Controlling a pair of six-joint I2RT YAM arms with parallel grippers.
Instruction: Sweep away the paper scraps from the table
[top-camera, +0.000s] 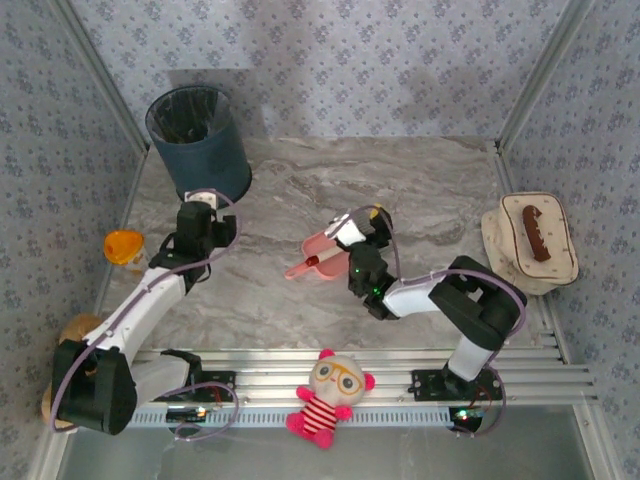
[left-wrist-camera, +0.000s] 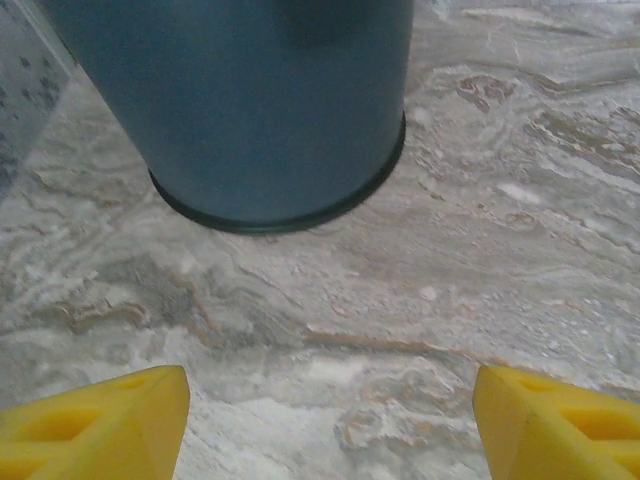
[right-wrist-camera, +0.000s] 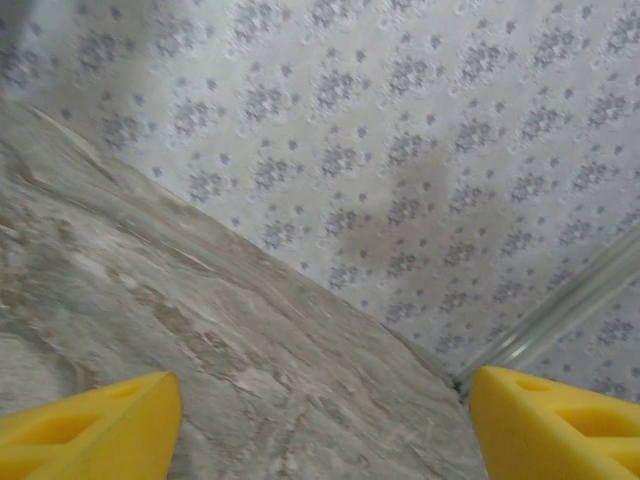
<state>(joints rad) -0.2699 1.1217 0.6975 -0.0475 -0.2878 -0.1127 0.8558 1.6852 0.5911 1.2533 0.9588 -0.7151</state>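
Observation:
The paper scraps are out of view. The marble table (top-camera: 420, 190) lies mostly bare around both arms. My left gripper (top-camera: 204, 204) hovers just in front of the dark blue bin (top-camera: 198, 140). In the left wrist view its yellow fingers (left-wrist-camera: 110, 425) stand wide apart over bare marble, the left gripper (left-wrist-camera: 330, 425) open, with the bin's base (left-wrist-camera: 270, 120) straight ahead. My right gripper (top-camera: 366, 220) is near the table's middle, just right of a pink dustpan (top-camera: 318, 252) that lies flat. The right gripper (right-wrist-camera: 325, 425) is open and tilted up toward the back wall, with nothing between its fingers.
An orange cup-like toy (top-camera: 123, 246) sits at the left edge. A cream oval tray (top-camera: 505, 240) holding a brown piece stands at the right edge. A plush doll (top-camera: 328, 392) lies on the aluminium rail (top-camera: 400, 360) between the arm bases.

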